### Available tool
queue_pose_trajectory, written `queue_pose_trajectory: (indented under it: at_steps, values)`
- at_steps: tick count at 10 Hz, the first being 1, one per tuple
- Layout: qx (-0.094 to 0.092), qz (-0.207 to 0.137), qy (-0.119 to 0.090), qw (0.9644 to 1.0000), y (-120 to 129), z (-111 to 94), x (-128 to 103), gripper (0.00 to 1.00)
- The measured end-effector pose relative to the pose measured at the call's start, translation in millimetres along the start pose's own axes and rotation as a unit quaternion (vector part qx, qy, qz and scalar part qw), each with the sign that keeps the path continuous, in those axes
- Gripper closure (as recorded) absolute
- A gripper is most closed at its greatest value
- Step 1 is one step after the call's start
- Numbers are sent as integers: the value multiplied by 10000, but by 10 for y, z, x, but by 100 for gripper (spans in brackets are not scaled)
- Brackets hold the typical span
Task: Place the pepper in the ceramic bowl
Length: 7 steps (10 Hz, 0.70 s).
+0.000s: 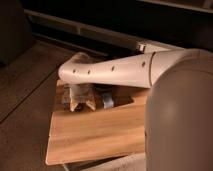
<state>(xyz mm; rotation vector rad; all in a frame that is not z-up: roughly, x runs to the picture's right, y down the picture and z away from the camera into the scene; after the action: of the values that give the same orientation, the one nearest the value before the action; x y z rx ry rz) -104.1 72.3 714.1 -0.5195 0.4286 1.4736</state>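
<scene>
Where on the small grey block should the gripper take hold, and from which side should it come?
Grip the grey block across its narrower width, coming down from above. It seems to lie flat and low on the table, so its side faces offer little height. The gripper hangs well above it and off to one side, so a sideways shift and a move down look needed.
</scene>
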Motion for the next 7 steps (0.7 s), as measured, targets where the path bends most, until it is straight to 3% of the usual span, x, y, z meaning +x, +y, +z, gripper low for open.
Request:
queue_pose_trajectory:
  at_steps: [1, 3, 7]
  values:
    - [-24, -11, -389, 9992, -71, -84, -233, 35]
    - [-46, -248, -965, 9950, -130, -241, -510, 35]
    - [-38, -296, -1019, 9943, -128, -256, -532, 35]
